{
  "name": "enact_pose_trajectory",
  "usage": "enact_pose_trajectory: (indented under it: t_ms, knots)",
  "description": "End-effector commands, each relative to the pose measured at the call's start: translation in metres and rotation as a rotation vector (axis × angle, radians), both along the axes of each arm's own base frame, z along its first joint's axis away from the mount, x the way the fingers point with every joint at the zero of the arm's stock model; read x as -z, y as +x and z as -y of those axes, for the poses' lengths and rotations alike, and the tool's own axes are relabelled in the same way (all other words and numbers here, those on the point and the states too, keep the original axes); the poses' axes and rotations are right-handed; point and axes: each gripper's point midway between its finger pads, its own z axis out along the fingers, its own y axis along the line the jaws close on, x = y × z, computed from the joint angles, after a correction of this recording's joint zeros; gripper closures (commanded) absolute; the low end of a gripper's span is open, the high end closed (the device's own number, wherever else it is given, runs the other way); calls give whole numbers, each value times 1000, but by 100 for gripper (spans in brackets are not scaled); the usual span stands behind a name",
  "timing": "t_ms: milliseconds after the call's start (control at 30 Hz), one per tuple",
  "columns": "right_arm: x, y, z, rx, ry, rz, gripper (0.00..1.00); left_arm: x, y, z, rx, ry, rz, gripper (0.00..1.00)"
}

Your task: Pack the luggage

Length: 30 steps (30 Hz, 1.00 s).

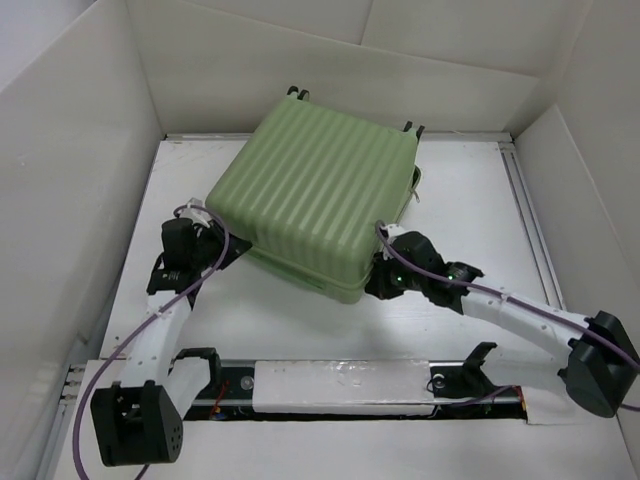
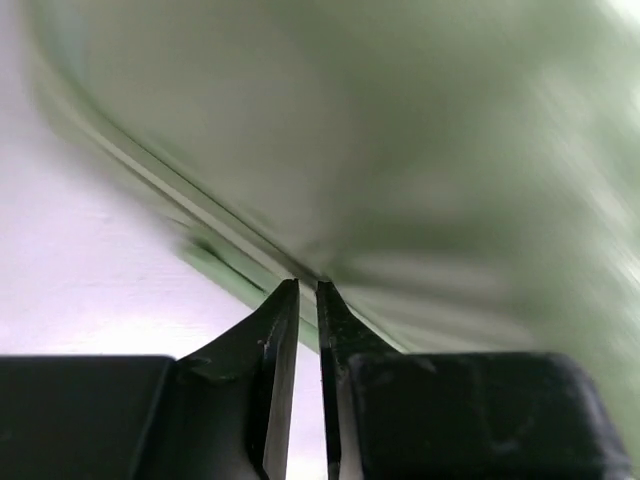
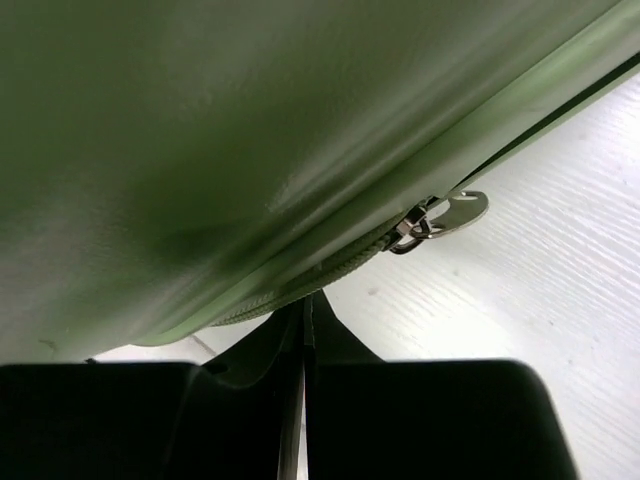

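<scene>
- From above, the luggage [image 1: 320, 195] lies flat on the white table [image 1: 480, 200]. Its lid is down and its little wheels [image 1: 297, 93] point away from the arms.
- The left gripper [image 1: 207, 238] is at the near left corner of the case. The right gripper [image 1: 383, 278] is at the near right corner. I think they sit low at the edge because that is where the lid opens.
- Only this view shows the whole case and both arms together. It does not show the fingers well.
- The left wrist view is blurry. Its black fingers [image 2: 283, 330] are almost closed, with just a thin slit between them and nothing in it. The tips are up against the line where the two green halves meet.
- The right wrist view is sharper. Its fingers [image 3: 335, 340] are pressed together and hold nothing. The tips sit just under the zipper.
- Only this view shows the shiny zipper pull [image 3: 445, 212], a little way off to one side. I think the case must be opened before anything can go in.
</scene>
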Motion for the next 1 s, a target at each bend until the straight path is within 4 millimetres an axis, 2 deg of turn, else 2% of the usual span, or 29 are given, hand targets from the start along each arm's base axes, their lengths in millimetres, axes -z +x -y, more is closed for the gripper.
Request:
enact_pose_trajectory:
  t_ms: [0,67,100,133,167,200,233,267,300,333,367,400,433,467,567,600,633,667,733,833,900,933,967]
  knots:
    - [-52,27,-43,-9,130,170,94,-66,14,17,114,1,263,90]
    - [-53,27,-47,3,111,194,94,-79,3,19,126,-2,307,83]
    - [-56,26,-48,-2,105,216,93,-96,-7,18,131,12,376,80]
    - [-60,21,-51,-9,109,231,91,-92,-16,19,131,11,361,76]
    - [-51,21,-43,21,78,245,89,-78,-24,17,123,13,332,72]
    - [-58,18,-37,35,90,273,86,-76,-35,17,123,14,350,70]
    - [-58,14,-34,49,101,282,84,-64,-41,19,131,9,332,69]
    - [-57,15,-26,77,92,298,82,-43,-50,28,153,-68,300,66]
    - [-41,11,-15,96,76,291,79,-51,-59,33,177,-96,348,64]
    - [-59,9,-12,109,148,347,70,-48,-62,32,164,-103,337,62]
    - [-60,7,-7,122,168,368,63,-46,-62,27,123,-96,325,61]
    - [-50,3,-1,116,167,381,57,-47,-62,24,95,-101,324,58]
    - [-69,2,3,117,229,441,48,-52,-61,21,65,-99,346,52]
    - [-70,-1,7,114,239,458,46,-44,-59,18,38,-108,322,51]
    - [-81,2,24,183,276,529,47,-17,-55,19,22,-136,250,48]
    - [-84,8,31,205,271,547,49,-15,-52,19,16,-150,254,48]
    - [-80,10,33,208,262,553,49,-5,-52,20,8,-164,227,48]
    - [-87,13,33,197,275,577,49,-7,-52,22,5,-194,213,47]
    - [-84,15,28,126,270,598,50,1,-54,28,36,-220,220,47]
    - [-79,26,26,67,243,625,54,0,-53,27,27,-238,287,41]
    - [-75,28,19,1,242,615,52,18,-53,28,15,-259,256,34]
    - [-73,35,24,7,230,620,51,23,-54,29,18,-273,247,33]
    - [-71,34,18,-34,251,607,46,31,-53,31,19,-297,234,30]
